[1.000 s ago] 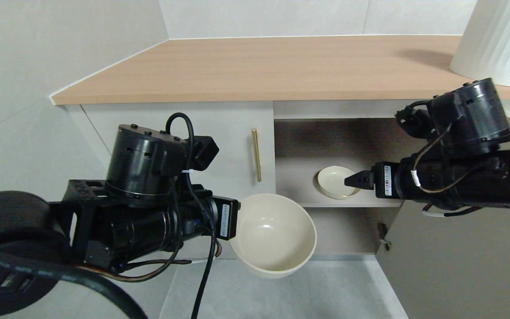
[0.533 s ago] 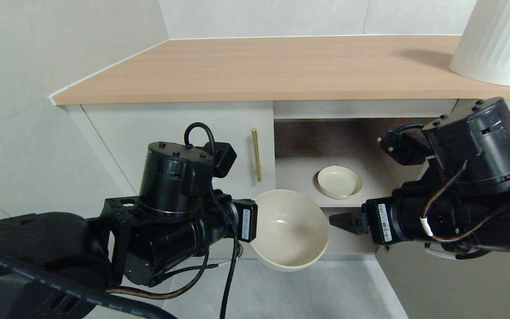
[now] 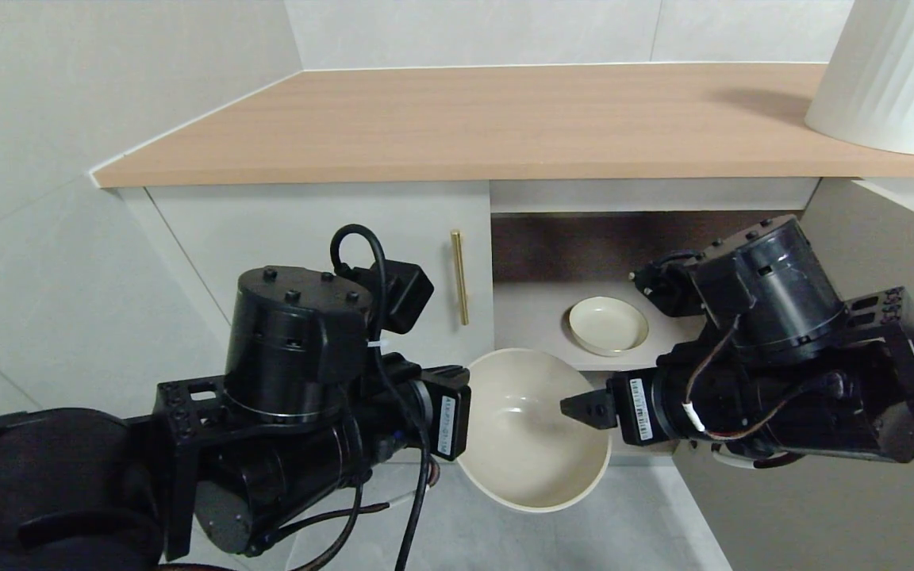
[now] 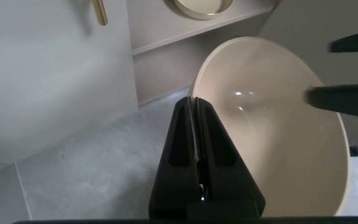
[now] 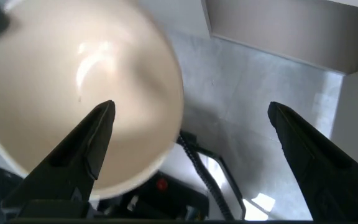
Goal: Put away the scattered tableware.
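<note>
Holding the bowl (image 3: 532,444) by its rim, the left gripper (image 4: 196,109) is pinched tight; the right gripper (image 3: 580,408), jaws wide, straddles the far rim. This is probably a handover, so it must close next.

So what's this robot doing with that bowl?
It is tidying dishes into an open cupboard. The left gripper is clamped on the rim of a cream bowl and holds it in the air, just in front of the shelf. The right gripper is open, with its fingers on either side of the bowl's opposite rim, not closed on it. A small plate already sits on the shelf.
</note>
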